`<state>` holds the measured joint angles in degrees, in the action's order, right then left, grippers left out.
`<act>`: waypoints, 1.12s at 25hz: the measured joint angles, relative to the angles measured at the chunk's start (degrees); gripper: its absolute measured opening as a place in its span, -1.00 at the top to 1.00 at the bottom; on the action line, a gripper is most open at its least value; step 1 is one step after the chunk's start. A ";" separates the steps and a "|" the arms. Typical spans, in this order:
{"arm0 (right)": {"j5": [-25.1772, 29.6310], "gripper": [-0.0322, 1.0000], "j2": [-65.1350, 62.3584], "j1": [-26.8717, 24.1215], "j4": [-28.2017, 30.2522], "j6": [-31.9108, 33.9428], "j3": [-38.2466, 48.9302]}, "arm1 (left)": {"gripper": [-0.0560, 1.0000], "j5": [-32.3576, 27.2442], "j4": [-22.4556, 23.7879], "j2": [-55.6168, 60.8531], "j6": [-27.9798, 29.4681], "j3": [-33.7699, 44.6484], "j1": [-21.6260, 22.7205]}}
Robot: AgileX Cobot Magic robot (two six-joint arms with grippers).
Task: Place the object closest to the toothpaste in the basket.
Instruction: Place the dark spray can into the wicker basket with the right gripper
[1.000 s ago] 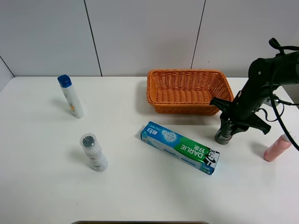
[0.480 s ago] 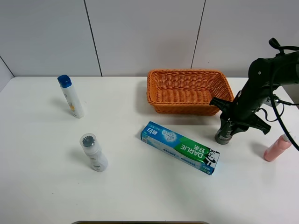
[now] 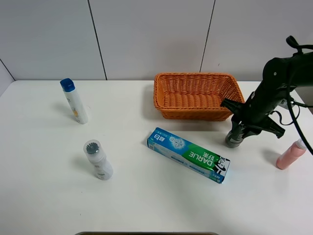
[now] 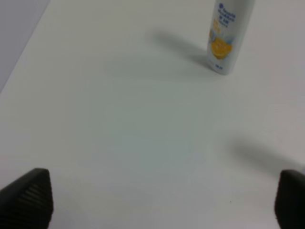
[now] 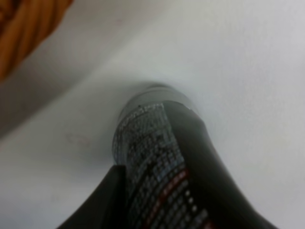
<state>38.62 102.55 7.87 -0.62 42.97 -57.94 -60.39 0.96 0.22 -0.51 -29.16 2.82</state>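
Note:
The blue and green toothpaste box (image 3: 189, 154) lies at the table's middle front. The thing closest to it is a dark grey bottle (image 3: 233, 140), standing just right of the box and in front of the orange wicker basket (image 3: 195, 77). My right gripper (image 3: 241, 129) is shut on this bottle near its top. In the right wrist view the bottle (image 5: 152, 143) sits tight between the dark fingers (image 5: 107, 200). My left gripper (image 4: 157, 200) is open and empty over bare table. It is out of the high view.
A white bottle with a blue cap (image 3: 74, 101) stands at the far left and shows in the left wrist view (image 4: 228, 36). A white bottle with a grey cap (image 3: 98, 159) stands at the front left. A pink bottle (image 3: 289, 155) stands at the right edge.
My right arm has shifted slightly up, and the dark grey bottle has risen a little with it. Nothing else has moved.

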 joint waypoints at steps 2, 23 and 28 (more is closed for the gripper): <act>0.44 0.24 -1.55 0.00 0.00 0.00 0.00 | -0.88 0.00 0.00 0.00 0.00 0.00 0.00; 4.85 0.24 -22.53 1.77 0.62 -5.92 0.00 | -0.88 0.00 0.00 0.00 0.00 0.00 0.00; 3.84 0.24 -23.46 4.90 0.62 -10.71 -0.57 | -0.88 0.00 0.00 0.00 0.00 0.00 0.00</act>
<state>42.46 79.09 12.77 0.00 32.26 -58.50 -60.39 0.96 0.22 -0.51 -29.16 2.82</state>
